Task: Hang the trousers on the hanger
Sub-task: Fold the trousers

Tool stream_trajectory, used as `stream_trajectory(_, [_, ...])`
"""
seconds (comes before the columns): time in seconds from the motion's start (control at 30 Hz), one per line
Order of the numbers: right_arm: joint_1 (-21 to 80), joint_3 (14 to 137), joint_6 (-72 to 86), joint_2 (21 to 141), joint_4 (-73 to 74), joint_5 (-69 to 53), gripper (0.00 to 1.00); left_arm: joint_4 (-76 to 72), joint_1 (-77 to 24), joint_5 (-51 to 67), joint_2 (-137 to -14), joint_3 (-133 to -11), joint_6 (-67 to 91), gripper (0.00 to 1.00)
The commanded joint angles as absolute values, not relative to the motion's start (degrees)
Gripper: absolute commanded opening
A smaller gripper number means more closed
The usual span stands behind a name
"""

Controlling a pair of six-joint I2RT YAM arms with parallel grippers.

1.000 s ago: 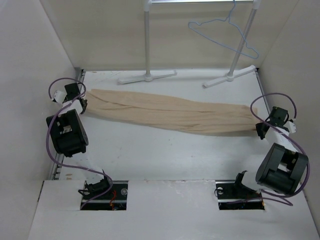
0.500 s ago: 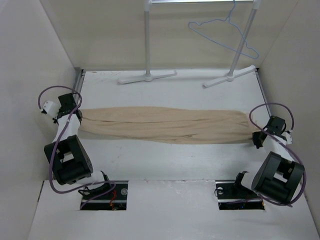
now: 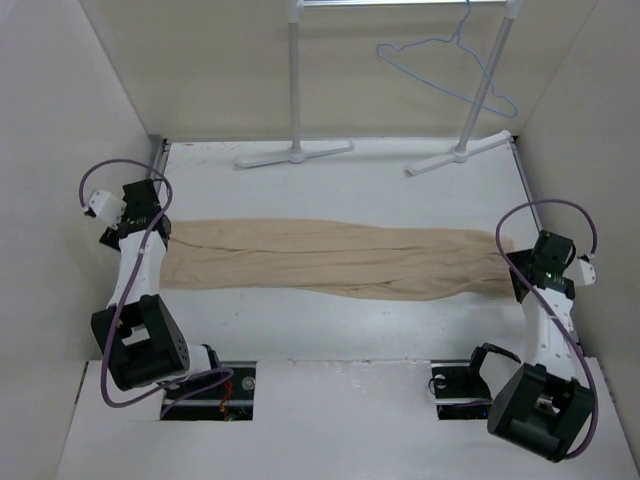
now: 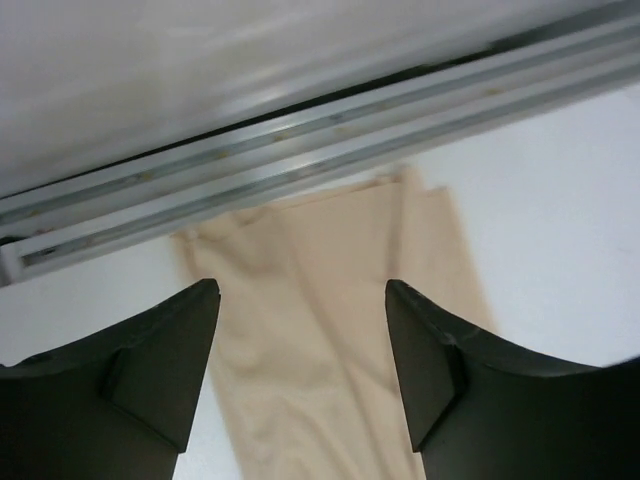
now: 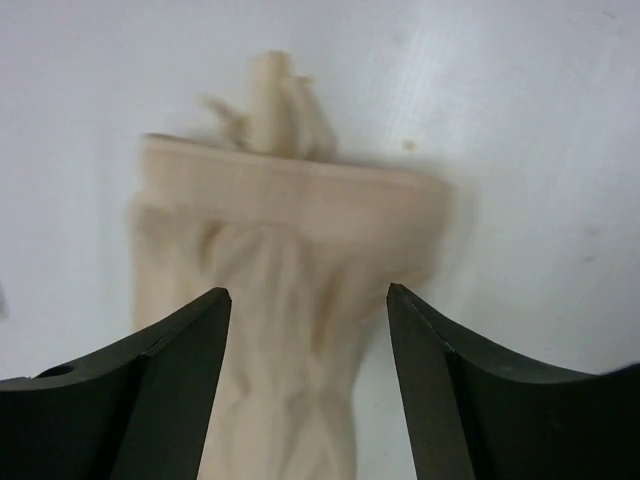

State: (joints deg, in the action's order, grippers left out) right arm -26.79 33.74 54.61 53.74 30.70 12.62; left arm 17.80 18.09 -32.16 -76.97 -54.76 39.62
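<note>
Left end effector (image 4: 300,287) spread open over one trousers (image 3: 330,260) end, mid-left. Right end effector (image 5: 308,292) spread over the other end, mid-right. Trousers lie flat across bench (image 3: 330,330) centre. Hanger (image 3: 440,65) on rack (image 3: 295,90), upper right.

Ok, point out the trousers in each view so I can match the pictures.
Top external: the trousers lie stretched left to right across the middle of the table.
Left wrist: one end lies mid-frame between the left claw fingers, below a metal rail.
Right wrist: the other end, blurred, lies mid-frame between the right claw fingers.
Shared landmark: the white table under the fabric.
</note>
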Motion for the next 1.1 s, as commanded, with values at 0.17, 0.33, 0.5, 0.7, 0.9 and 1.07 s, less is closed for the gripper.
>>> stream_trajectory(0.17, [-8.60, 37.71, 50.99, 53.08, 28.04, 16.52, 0.21, 21.43, 14.10, -17.93, -91.65, -67.31, 41.83, 0.39])
stream_trajectory(0.33, [-0.06, 34.55, 46.77, 51.16, 26.99, 13.89, 0.05, 20.66, 16.39, -13.72, -98.43, -70.66, 44.12, 0.30])
stream_trajectory(0.5, [4.43, 31.21, 43.69, 48.17, 27.94, 9.41, 0.13, 17.93, 16.74, -13.10, -102.38, -71.98, 45.61, 0.32])
stream_trajectory(0.7, [10.23, 30.94, 45.35, 48.42, 29.44, 9.57, 0.18, 15.30, 17.27, -13.10, -105.20, -71.10, 47.72, 0.32])
stream_trajectory(0.9, [7.96, 32.16, 43.51, 48.34, 29.36, 8.70, 0.28, 15.47, 17.45, -17.13, -101.88, -67.60, 49.57, 0.28])
stream_trajectory(1.07, [6.46, 31.99, 43.24, 50.27, 27.25, 7.12, 0.29, 16.08, 18.15, -18.72, -101.33, -66.18, 49.13, 0.29])
